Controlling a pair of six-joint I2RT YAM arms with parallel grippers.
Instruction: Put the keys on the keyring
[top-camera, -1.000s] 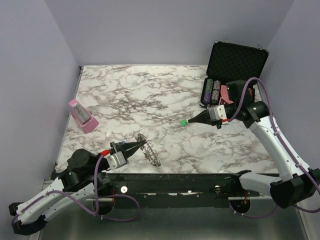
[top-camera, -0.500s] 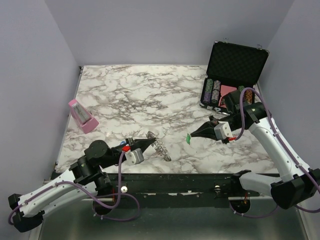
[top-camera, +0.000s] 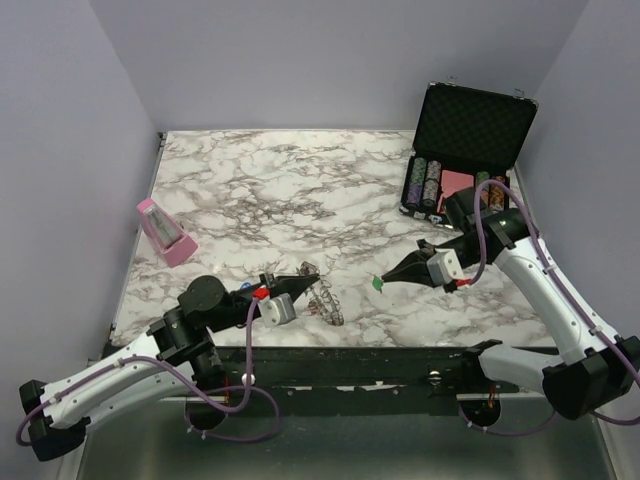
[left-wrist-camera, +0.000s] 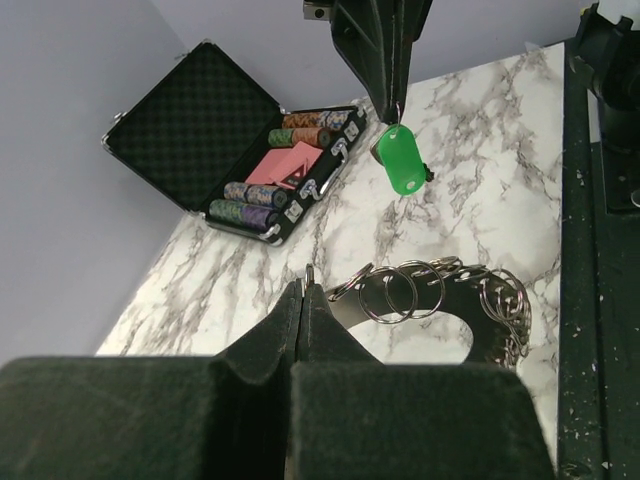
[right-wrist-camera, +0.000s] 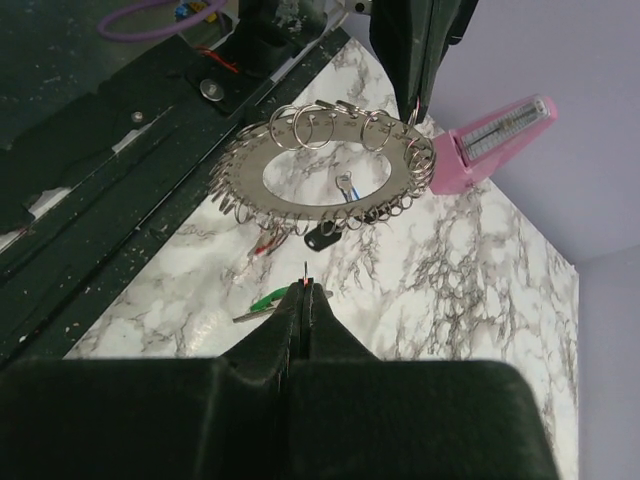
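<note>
The keyring (left-wrist-camera: 440, 305) is a flat silvery ring edged with many small split rings. My left gripper (left-wrist-camera: 305, 283) is shut on one of those small rings and holds the keyring off the table near the front edge (top-camera: 325, 300). My right gripper (top-camera: 386, 280) is shut on the loop of a green key (left-wrist-camera: 402, 160), which hangs from its tips a short way right of the keyring. In the right wrist view the keyring (right-wrist-camera: 240, 175) hangs ahead of my right gripper (right-wrist-camera: 305, 290). Below it on the marble lie a black key (right-wrist-camera: 322, 238), a red key (right-wrist-camera: 262, 245) and a blue key (right-wrist-camera: 345, 185).
An open black case (top-camera: 465, 130) with poker chips and a pink card stands at the back right. A pink metronome (top-camera: 165, 232) sits at the left. The table's dark front rail (top-camera: 380, 365) runs just in front of both grippers.
My left gripper has carried the keyring to the right. My right gripper has come forward with the green key, closing the gap to the keyring.
</note>
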